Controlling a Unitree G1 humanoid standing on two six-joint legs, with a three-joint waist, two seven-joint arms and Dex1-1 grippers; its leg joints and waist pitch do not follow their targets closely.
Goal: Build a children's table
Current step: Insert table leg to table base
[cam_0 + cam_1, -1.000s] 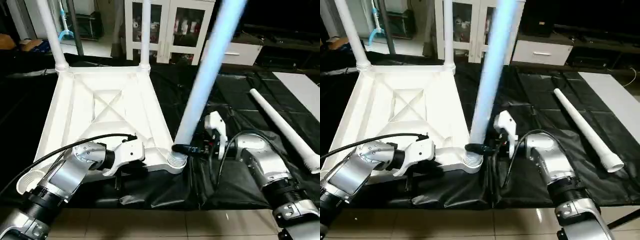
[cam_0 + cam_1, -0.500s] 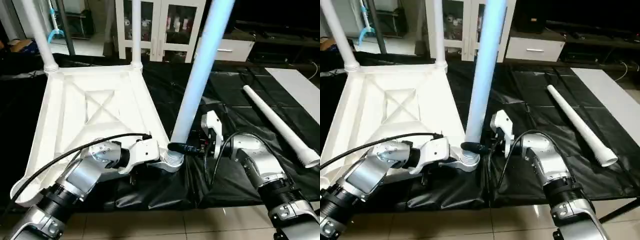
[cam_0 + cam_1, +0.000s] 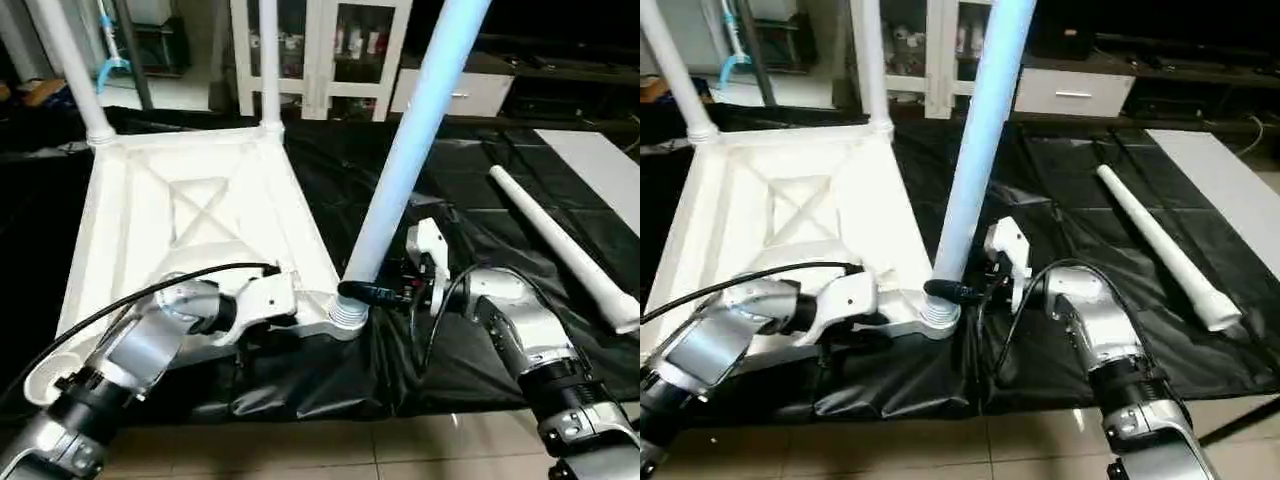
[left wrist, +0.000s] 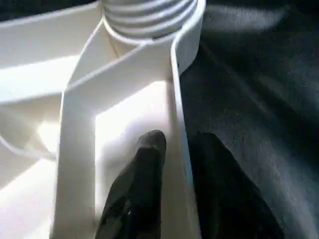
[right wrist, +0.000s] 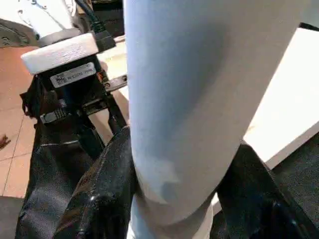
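Observation:
The white table top (image 3: 190,215) lies upside down on a black sheet, ribs facing up. Two legs (image 3: 65,65) (image 3: 268,60) stand in its far corners. A third leg (image 3: 410,160) leans to the right in the near right corner socket (image 3: 345,312), and its threaded end (image 4: 147,12) sits in the socket. My right gripper (image 3: 365,293) is shut on this leg just above the socket. My left gripper (image 4: 179,149) is open at the near rim, with one finger (image 4: 144,154) inside the rim wall and the other outside. The fourth leg (image 3: 560,245) lies loose on the sheet at the right.
The near left corner socket (image 3: 45,365) holds nothing. The black sheet (image 3: 480,180) hangs over the front edge above a tiled floor (image 3: 350,445). A white cabinet (image 3: 330,50) stands behind, and a pale sheet (image 3: 600,160) lies at the far right.
My left gripper's fingers have parted on the near rim. The right gripper keeps its hold on the leaning leg. The camera has shifted a little.

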